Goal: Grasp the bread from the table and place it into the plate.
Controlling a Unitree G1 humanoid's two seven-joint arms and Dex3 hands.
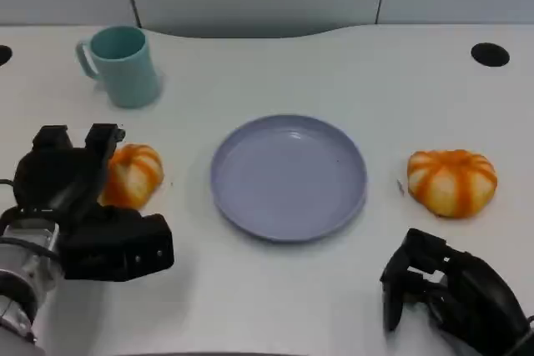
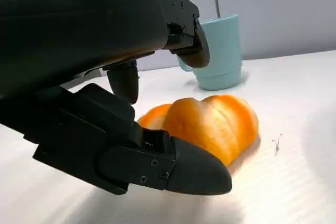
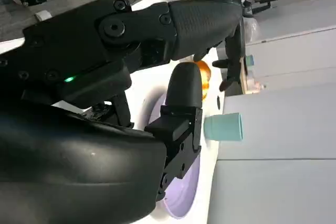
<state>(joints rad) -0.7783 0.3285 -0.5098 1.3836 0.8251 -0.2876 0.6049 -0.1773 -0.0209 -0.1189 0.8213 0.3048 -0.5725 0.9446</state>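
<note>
Observed at the left of the white table (image 1: 275,289): an orange striped bread roll (image 1: 133,174), resting on the surface, left of the lavender plate (image 1: 288,177) and well apart from it. Positioned around that roll: the left hand (image 1: 79,206), fingers half spread, upper fingers (image 2: 184,30) above and beyond the roll, thumb (image 2: 173,169) low at its near side. Contact between fingers and roll could not be confirmed; roll appeared not yet clasped and sat flat on the table in the left wrist view.

Located at centre: the plate, upright, nothing on it. Located right of the plate, apart from its rim: a second orange striped roll (image 1: 451,181), lying on the table untouched.

Found at the near right corner: the right hand (image 1: 442,293), low over the table, near side of the second roll and clear of it, fingers curled loosely downward with nothing between them. Exact finger spacing could not be judged.

Placed at the far left: a teal mug (image 1: 123,64), upright, handle turned left, beyond the first roll.
</note>
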